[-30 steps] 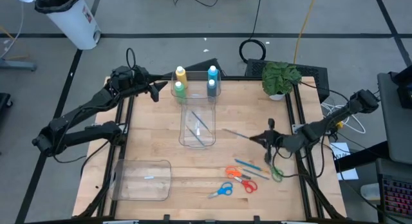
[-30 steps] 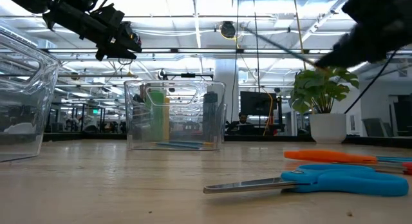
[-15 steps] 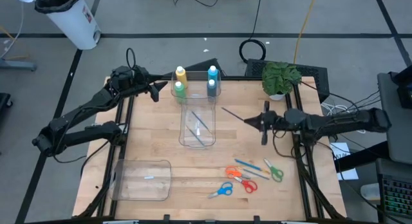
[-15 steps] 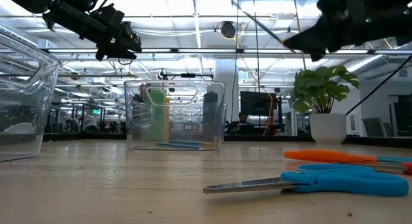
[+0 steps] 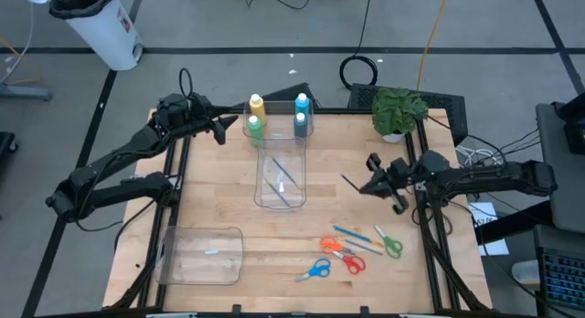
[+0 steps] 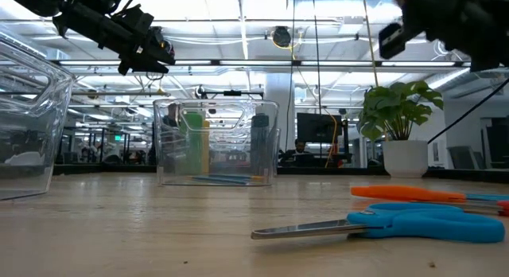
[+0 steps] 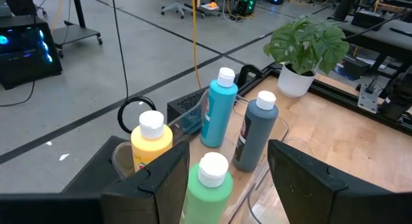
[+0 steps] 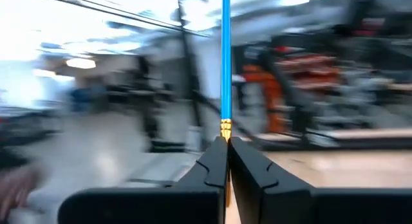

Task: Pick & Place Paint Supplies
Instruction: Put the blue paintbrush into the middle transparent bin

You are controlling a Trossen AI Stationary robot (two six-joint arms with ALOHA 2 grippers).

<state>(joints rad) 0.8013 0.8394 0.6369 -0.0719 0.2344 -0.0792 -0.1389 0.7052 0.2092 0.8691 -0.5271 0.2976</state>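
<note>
Swinging back toward the potted plant (image 5: 398, 111) side of the tabletop (image 5: 210, 199), the right hand (image 5: 368, 185) has turned since a second ago and now hangs high over the table, well away from the clear bin (image 5: 280, 179), on the side facing the plant, its fingers pinched tight on a blue-handled brush (image 8: 226, 56). From its wrist camera the brush rises straight out from between the closed fingertips (image 8: 215, 161). The left hand (image 5: 222, 131) has not shifted: it hovers at the far edge of the tabletop, on the opposite side of the bin from the plant, fingers (image 7: 165, 180) spread moderately and holding nothing. Directly ahead of it stand the yellow bottle (image 7: 152, 142), green bottle (image 7: 208, 189), light blue bottle (image 7: 219, 108) and grey-blue bottle (image 7: 256, 131), clustered at the bin's far end. Inside the bin lies at least one brush (image 5: 283, 194). Nearer the front edge, three pairs of scissors (image 5: 340, 252) and more loose brushes (image 5: 356, 240) lie on the wood, with a second clear container (image 5: 199, 256) well apart from them.
</note>
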